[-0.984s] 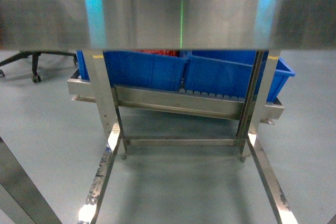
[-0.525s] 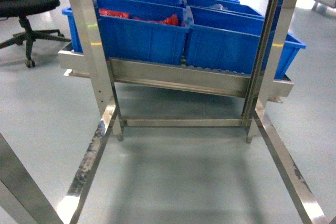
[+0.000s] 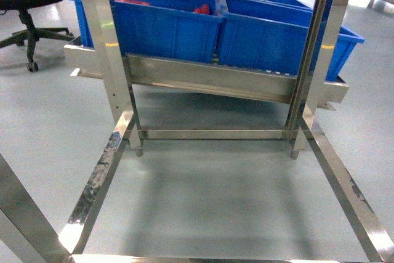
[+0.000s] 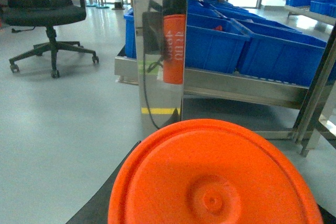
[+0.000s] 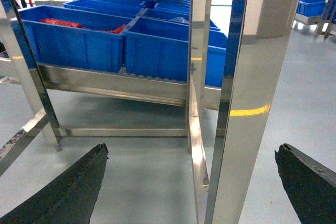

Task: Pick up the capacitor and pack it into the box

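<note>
- The robot faced a stainless steel rack [image 3: 117, 90], seen low down through its legs, with the grey floor [image 3: 209, 195] filling the lower half of the head view.
- Blue bins [image 3: 166, 29] sat side by side on a separate low stand behind the rack; red items [image 3: 202, 9] showed in one of them.
- The pink box did not appear in any view, so I could not say where it was; I judged the task had already passed its picking step.
- From the right wrist, two dark fingers [image 5: 68, 187] stood at the picture's bottom corners, well apart, with only floor and a rack post between them: the right gripper [image 5: 191, 184] was released and held nothing.
- An orange disc [image 4: 215, 182] filled the bottom of the left wrist view: the capacitor, held in the left jaws.
- A black office chair [image 4: 44, 9] stood off to the left, well apart from the rack.
</note>
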You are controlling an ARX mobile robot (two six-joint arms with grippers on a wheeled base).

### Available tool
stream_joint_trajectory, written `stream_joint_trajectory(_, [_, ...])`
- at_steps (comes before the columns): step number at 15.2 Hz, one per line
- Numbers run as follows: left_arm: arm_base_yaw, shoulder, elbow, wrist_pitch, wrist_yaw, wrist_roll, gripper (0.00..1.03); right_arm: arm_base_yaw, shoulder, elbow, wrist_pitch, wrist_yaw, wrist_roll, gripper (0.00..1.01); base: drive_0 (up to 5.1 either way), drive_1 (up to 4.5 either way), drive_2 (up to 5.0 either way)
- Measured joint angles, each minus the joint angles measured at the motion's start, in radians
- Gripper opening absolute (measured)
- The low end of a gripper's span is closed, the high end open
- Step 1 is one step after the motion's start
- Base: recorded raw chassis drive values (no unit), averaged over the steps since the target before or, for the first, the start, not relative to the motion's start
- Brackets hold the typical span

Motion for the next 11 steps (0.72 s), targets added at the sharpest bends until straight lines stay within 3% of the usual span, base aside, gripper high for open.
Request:
stream_joint_trajectory(5, [0.0,0.0,0.0,0.0,0.0,0.0,0.43,0.0,0.0,0.0,0.0,0.0,0.0,0.98,0.0,0.0,0.0])
stream_joint_trajectory(11, [0.0,0.0,0.0,0.001,0.0,0.0,0.43,0.0,0.0,0.0,0.001,0.0,0.0,0.98,-4.7,3.53,1.7])
